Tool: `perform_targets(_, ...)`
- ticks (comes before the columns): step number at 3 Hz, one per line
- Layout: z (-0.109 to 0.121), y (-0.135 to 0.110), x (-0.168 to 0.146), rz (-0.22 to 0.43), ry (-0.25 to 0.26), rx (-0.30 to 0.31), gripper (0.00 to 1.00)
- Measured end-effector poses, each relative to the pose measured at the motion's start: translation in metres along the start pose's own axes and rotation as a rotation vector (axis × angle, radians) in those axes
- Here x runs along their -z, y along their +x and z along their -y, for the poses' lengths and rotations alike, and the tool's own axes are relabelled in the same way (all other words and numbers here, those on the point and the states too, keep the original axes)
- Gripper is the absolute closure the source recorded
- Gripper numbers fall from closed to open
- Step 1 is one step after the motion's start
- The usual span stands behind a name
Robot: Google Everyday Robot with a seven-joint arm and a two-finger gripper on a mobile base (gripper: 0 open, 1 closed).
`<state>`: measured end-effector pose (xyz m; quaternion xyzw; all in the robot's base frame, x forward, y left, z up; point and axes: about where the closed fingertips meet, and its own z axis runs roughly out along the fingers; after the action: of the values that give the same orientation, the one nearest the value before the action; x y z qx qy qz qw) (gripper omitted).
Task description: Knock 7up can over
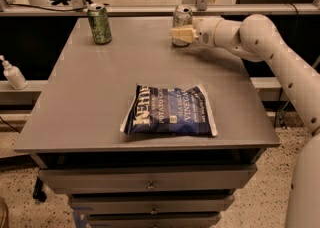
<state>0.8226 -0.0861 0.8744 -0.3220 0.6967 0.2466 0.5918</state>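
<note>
The 7up can, silver-grey with a silver top, stands upright at the far edge of the grey table, right of centre. My gripper reaches in from the right on a white arm and sits directly in front of the can's lower half, touching or nearly touching it and hiding part of its body.
A darker green can stands upright at the far left of the table. A blue chip bag lies flat near the front centre. A white bottle sits on a ledge left of the table. A rail runs behind the table.
</note>
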Motion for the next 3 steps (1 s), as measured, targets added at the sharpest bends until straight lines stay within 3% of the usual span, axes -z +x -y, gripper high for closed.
perform_targets(2,0.001,0.0034,0.002,0.005,0.019,-0.011,0.88)
perform_targets(3,0.0009,0.0031,0.0049,-0.002,0.021,-0.007,1.0)
